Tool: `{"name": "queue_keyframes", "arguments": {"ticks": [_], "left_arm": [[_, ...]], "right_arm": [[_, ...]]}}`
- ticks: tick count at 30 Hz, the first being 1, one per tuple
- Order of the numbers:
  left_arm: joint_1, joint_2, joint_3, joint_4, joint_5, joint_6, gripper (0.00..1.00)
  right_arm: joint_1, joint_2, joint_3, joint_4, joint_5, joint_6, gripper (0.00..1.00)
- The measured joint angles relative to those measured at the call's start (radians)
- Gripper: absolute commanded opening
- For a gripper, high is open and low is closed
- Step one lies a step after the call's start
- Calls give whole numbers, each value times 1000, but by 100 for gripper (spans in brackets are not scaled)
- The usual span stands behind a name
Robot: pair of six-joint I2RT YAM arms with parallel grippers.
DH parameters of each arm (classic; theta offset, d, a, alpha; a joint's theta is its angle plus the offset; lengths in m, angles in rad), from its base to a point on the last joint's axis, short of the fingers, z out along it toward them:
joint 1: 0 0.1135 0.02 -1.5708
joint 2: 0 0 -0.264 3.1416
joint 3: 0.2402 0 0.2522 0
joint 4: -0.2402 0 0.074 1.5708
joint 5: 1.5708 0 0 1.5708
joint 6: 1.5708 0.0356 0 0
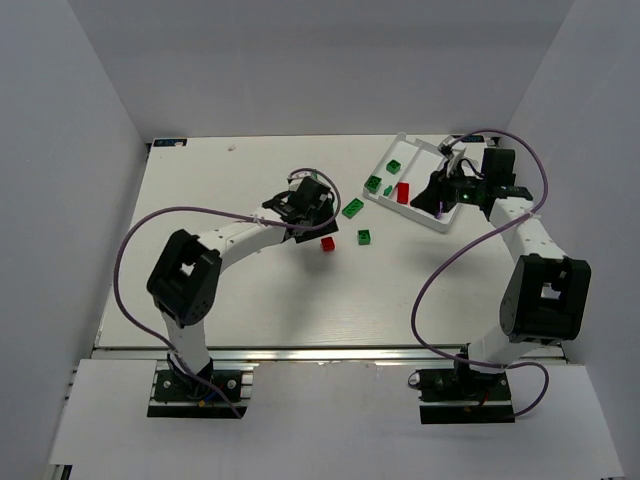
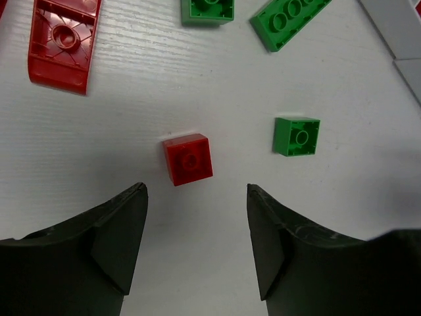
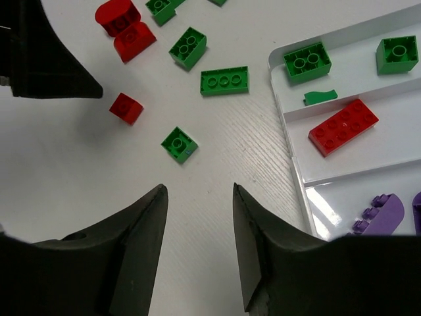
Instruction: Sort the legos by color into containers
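The white tray stands at the back right. It holds green legos, a red brick and purple pieces in separate compartments. Loose on the table lie a small red brick, a small green brick, a long green brick and red curved pieces. My left gripper hovers open just short of the small red brick. My right gripper is open and empty at the tray's near side.
More green bricks lie scattered left of the tray. The left arm's dark finger shows at the upper left of the right wrist view. White walls enclose the table on three sides.
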Motion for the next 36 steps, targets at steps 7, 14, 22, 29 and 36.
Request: {"name": "queue_keyframes", "arguments": {"ticks": [7,14,22,29,36], "left_arm": [[-9,118,140,-77,-14,11,72],[-36,194,230,-129,-46,23,74],[-47,240,272,-161,-58,41,74],[-47,328,383,-190,-77,67,73],[-54,348,399,-242,-129,85,73]], "right_arm": [[0,-46,-42,8,3,18,53],[0,-47,-77,17,5,28,55],[0,-48,-88,23,12,43,55],[0,-50,-90,27,19,48,56],[0,-51,-90,30,21,51,56]]}}
